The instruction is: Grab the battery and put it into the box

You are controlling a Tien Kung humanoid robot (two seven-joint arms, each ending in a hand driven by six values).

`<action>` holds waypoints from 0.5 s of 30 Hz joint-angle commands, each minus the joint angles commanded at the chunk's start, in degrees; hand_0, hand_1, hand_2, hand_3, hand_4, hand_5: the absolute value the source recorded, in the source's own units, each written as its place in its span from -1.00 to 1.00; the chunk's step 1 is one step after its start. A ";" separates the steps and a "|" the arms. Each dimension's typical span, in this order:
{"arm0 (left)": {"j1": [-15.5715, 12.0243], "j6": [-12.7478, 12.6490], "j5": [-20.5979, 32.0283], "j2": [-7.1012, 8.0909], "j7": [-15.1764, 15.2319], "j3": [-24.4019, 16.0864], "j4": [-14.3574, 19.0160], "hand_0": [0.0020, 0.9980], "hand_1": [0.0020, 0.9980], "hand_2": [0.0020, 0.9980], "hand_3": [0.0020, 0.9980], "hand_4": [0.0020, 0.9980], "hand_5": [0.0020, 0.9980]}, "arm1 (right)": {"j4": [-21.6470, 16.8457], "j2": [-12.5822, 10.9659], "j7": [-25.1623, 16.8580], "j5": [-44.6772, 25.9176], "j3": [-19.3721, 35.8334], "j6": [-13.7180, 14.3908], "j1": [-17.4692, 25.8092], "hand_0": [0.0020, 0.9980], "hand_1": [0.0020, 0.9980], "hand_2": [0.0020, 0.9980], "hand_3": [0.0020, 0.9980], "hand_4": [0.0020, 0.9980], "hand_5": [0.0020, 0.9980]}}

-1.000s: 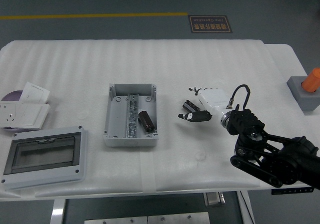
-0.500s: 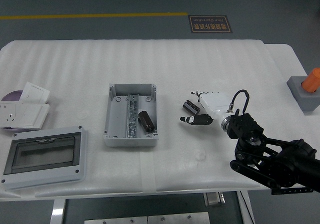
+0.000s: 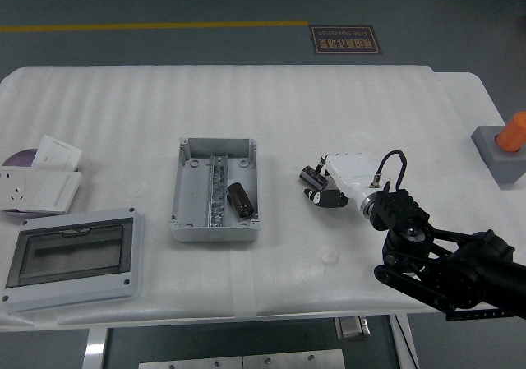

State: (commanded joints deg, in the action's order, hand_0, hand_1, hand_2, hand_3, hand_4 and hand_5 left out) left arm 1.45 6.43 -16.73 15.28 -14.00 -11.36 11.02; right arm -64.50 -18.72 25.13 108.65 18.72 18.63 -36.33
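White table (image 3: 246, 98) and the items lying on it

Open grey box (image 3: 214, 190) near centre; loose battery (image 3: 313, 176) to its right, under the right hand (image 3: 333, 184); clear-windowed lid (image 3: 70, 254) at near left; white socket plates (image 3: 41, 180) at left edge; grey block (image 3: 499, 154) with orange cylinder (image 3: 514, 131) at right edge.

A clear-lidded enclosure cover (image 3: 72, 256) lies at the table's (image 3: 329, 106) near left. Behind it sits a white socket plate (image 3: 37, 186). An orange cylinder (image 3: 514, 131) stands far right.

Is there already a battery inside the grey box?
Yes. One dark battery lies on its side in the open grey box, right of its centre rail.
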 joint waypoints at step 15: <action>0.06 -0.30 0.52 0.00 0.62 0.50 0.00 0.22 0.34 0.13 0.11 -0.05 0.02 | 0.79 0.37 -0.61 -0.35 -0.35 1.76 0.05 -0.34 -0.18 -0.17 0.20 0.20 -0.20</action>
State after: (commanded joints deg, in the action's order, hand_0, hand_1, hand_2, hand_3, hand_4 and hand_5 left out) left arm 1.51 6.13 -16.21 15.28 -13.37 -10.86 11.01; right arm -63.70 -18.35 24.51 108.30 18.38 20.39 -36.27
